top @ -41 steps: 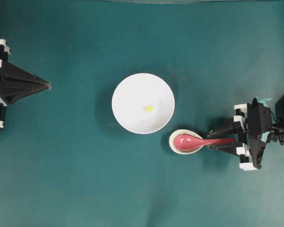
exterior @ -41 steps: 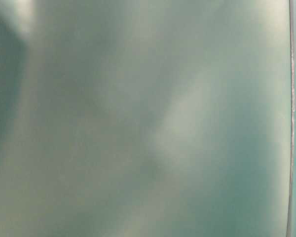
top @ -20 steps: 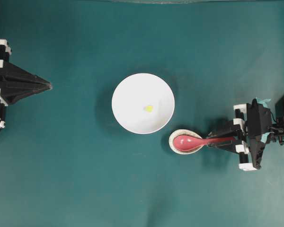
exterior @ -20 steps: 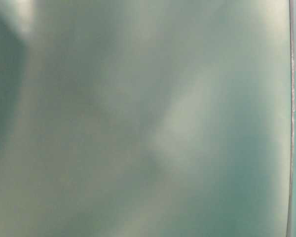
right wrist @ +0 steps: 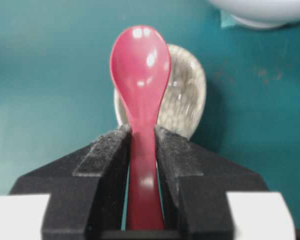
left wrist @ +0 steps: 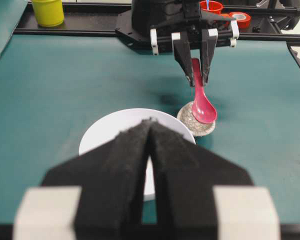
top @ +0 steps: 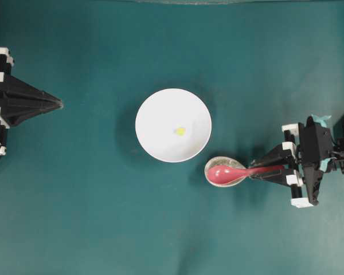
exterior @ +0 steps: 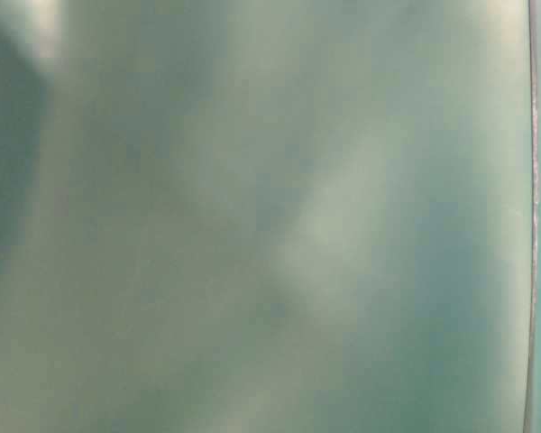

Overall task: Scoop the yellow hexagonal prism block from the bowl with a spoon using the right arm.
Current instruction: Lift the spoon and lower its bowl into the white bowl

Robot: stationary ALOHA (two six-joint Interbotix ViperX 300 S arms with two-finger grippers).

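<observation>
The tiny yellow hexagonal prism block [top: 180, 131] lies inside the white bowl [top: 157, 112] at the middle of the table. To the bowl's lower right, the pinkish-red spoon [top: 228, 172] has its scoop over a speckled rest [top: 213, 165]. My right gripper [top: 257, 171] is shut on the spoon's handle. The right wrist view shows the handle [right wrist: 142, 170] pinched between both black pads of the right gripper [right wrist: 142, 132], with the scoop [right wrist: 140, 62] pointing forward. My left gripper [top: 58, 103] is shut and empty at the left edge, far from the bowl. It [left wrist: 150, 122] hides the block in the left wrist view.
In the left wrist view a yellow cup [left wrist: 48, 11], a red cup [left wrist: 211, 6] and a red tape roll [left wrist: 240, 17] stand beyond the far edge. The bowl's rim [right wrist: 260, 12] sits just ahead and right of the spoon in the right wrist view. The table-level view is a teal blur.
My right gripper's jaws have stayed on the spoon's handle. The scoop has shifted slightly toward the left over the rest. The left arm has not moved.
</observation>
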